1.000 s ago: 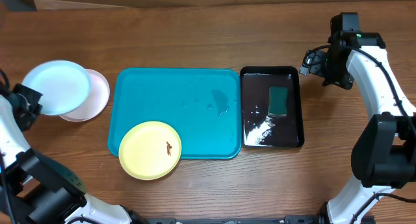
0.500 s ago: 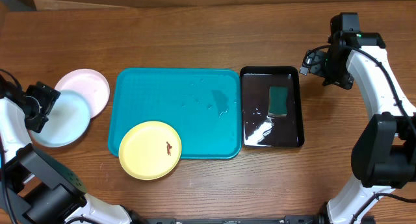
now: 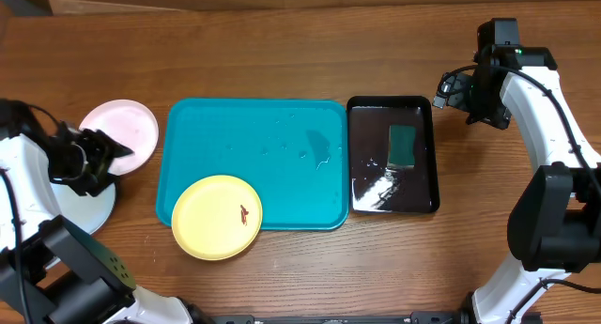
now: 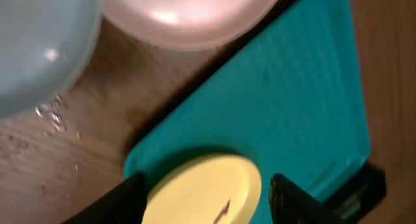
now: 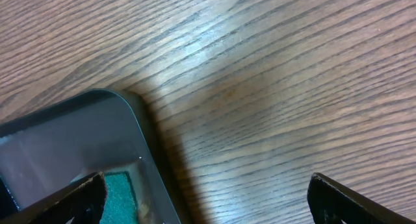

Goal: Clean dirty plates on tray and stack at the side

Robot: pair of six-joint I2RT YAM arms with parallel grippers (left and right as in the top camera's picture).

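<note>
A pale yellow plate [image 3: 217, 217] with a small brown smear [image 4: 223, 211] lies over the front left corner of the teal tray [image 3: 282, 136]. On the table left of the tray sit a white, pink-tinged plate [image 3: 127, 127] and, nearer the front, a light blue plate [image 3: 94, 209] half hidden under my left arm. The two are side by side, barely overlapping. My left gripper [image 3: 111, 158] hovers between them, open and holding nothing. In the left wrist view the yellow plate [image 4: 201, 188] shows far below between the fingers [image 4: 123, 201]. My right gripper [image 3: 449, 89] hangs open beside the black tray's far right corner.
A narrow black tray [image 3: 427, 174] with water in it stands right of the teal tray and holds a green sponge [image 3: 403, 144]. Water drops lie on the teal tray's far right part [image 3: 315, 150] and on the wood by the blue plate [image 4: 55, 117].
My left gripper carried the light blue plate off the white one toward the table's front, let it go, and moved right. The right arm has not moved.
</note>
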